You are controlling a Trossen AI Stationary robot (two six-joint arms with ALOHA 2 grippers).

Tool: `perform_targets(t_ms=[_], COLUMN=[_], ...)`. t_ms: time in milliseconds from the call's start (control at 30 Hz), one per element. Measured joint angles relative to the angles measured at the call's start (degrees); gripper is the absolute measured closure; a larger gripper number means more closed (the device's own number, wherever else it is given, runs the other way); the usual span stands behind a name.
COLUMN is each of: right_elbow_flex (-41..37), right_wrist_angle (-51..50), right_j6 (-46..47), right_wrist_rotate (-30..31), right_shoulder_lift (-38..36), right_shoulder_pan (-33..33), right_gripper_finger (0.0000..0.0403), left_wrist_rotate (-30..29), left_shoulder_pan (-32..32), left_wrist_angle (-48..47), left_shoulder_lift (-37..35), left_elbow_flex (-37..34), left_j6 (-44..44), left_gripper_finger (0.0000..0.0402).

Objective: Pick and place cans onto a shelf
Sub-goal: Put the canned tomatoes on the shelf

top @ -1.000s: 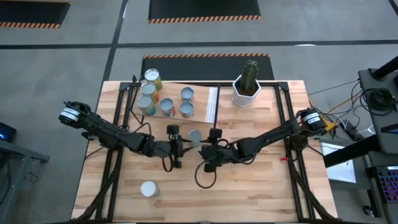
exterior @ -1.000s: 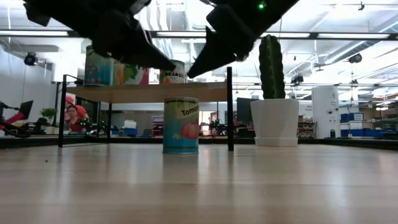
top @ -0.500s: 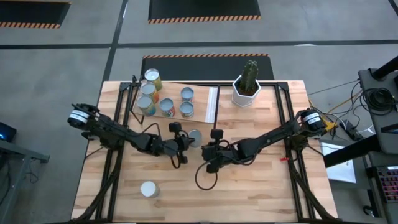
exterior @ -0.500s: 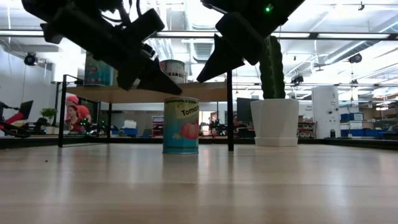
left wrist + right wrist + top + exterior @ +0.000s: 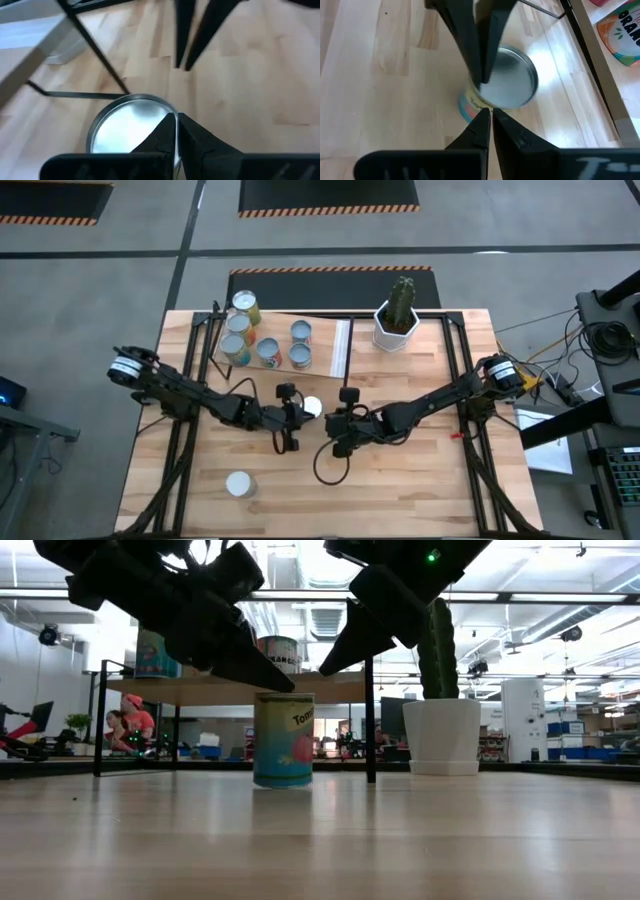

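A can [image 5: 312,406] with a teal tomato label [image 5: 283,745] stands on the tabletop in front of the shelf [image 5: 322,346], between my two grippers. My left gripper [image 5: 299,409] [image 5: 175,120] is shut, its tip on the can's silver top. My right gripper [image 5: 327,416] [image 5: 322,668] [image 5: 489,114] is shut too. It hovers just right of the can and above its top, touching nothing. Several cans [image 5: 268,352] stand on the shelf. One more can [image 5: 238,483] stands alone near the front left. My left gripper rests its shut fingertips [image 5: 286,686] on the can's silver top [image 5: 142,125], near the rim. The fingers slant down from the table's left. The can stands with its base on the table; whether it leans, I cannot tell.
A cactus in a white pot [image 5: 397,320] stands on the tabletop to the right of the shelf. The shelf's black frame posts [image 5: 369,715] rise just behind the can. People sit in the room beyond the table [image 5: 132,720]. Bare planks lie toward the near edge [image 5: 400,480].
My left gripper has come down and toward the table's right edge, onto the can's top. The can has shifted a little toward the table's near edge, and its top now glints. My right gripper has stayed where it was.
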Motion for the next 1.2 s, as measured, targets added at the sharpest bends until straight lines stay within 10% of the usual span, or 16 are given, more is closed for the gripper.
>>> perform_targets(t_ms=[533,1200], right_elbow_flex=[0.0,-0.07], right_wrist_angle=[0.8,9.81], right_j6=[2.64,4.59], right_wrist_rotate=[-1.09,-2.86], right_shoulder_lift=[0.0,0.83], right_shoulder_pan=[0.0,-1.53], right_gripper_finger=[0.0372,0.0085], left_wrist_rotate=[-3.26,-7.28], left_shoulder_pan=[-0.26,-0.24], left_wrist_angle=[-6.84,-14.8], left_shoulder_lift=[-6.62,-5.75], left_elbow_flex=[0.0,0.0], left_j6=[0.46,-2.82], left_gripper_finger=[0.0402,0.0402])
